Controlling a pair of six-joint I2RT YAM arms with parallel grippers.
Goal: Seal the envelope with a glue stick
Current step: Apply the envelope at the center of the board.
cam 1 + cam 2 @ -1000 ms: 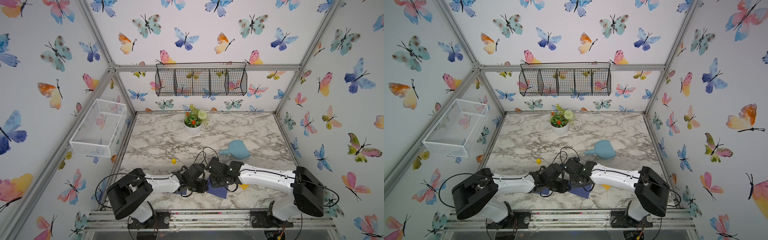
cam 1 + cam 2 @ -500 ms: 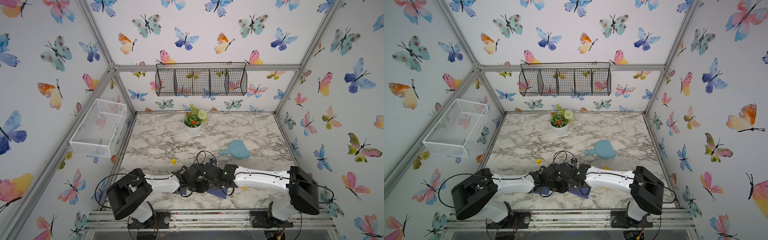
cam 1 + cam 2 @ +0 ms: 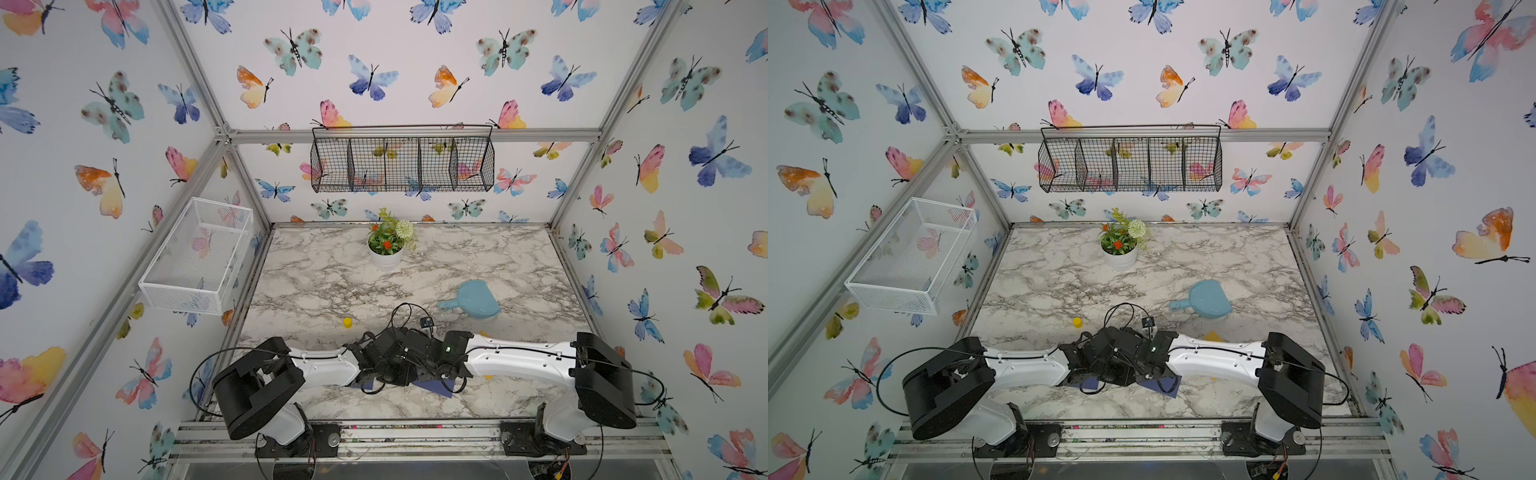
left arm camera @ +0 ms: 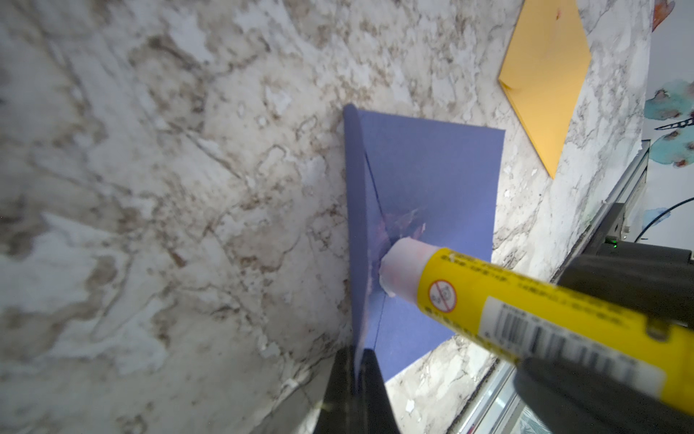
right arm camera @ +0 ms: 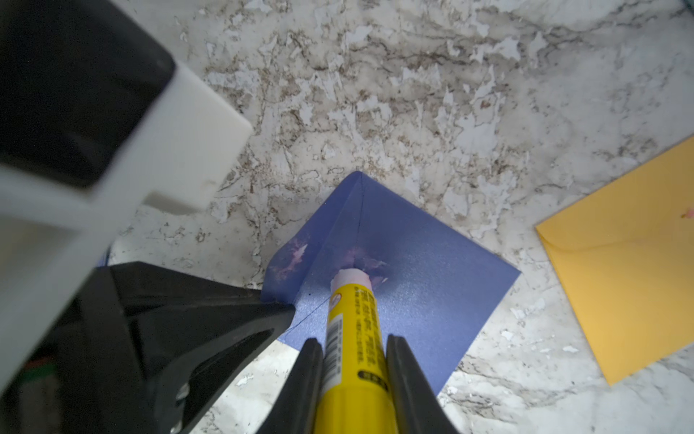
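A blue envelope [image 4: 432, 169] [image 5: 432, 270] lies near the table's front edge, and only a corner of it [image 3: 436, 388] [image 3: 1165, 384] shows under the wrists in both top views. My left gripper [image 4: 355, 353] is shut on the edge of the envelope's flap [image 5: 296, 255] and holds it raised. The yellow glue stick [image 4: 525, 312] [image 5: 353, 312] sits in my right gripper [image 5: 353, 340], which is shut on it. Its white tip [image 4: 403, 266] presses on the envelope's body beside the flap fold, where pale smears show. A small yellow cap [image 3: 348, 322] [image 3: 1077, 322] stands on the marble behind the left arm.
A yellow envelope [image 4: 544, 75] [image 5: 631, 282] lies flat to the right of the blue one. A blue dustpan [image 3: 473, 299] [image 3: 1208, 299] lies mid-right, a flower pot [image 3: 386, 245] at the back. A white mesh basket [image 3: 195, 257] hangs on the left wall, a black wire basket [image 3: 403, 166] on the rear wall.
My right wrist has turned a little in place over the blue envelope. The left arm has hardly moved.
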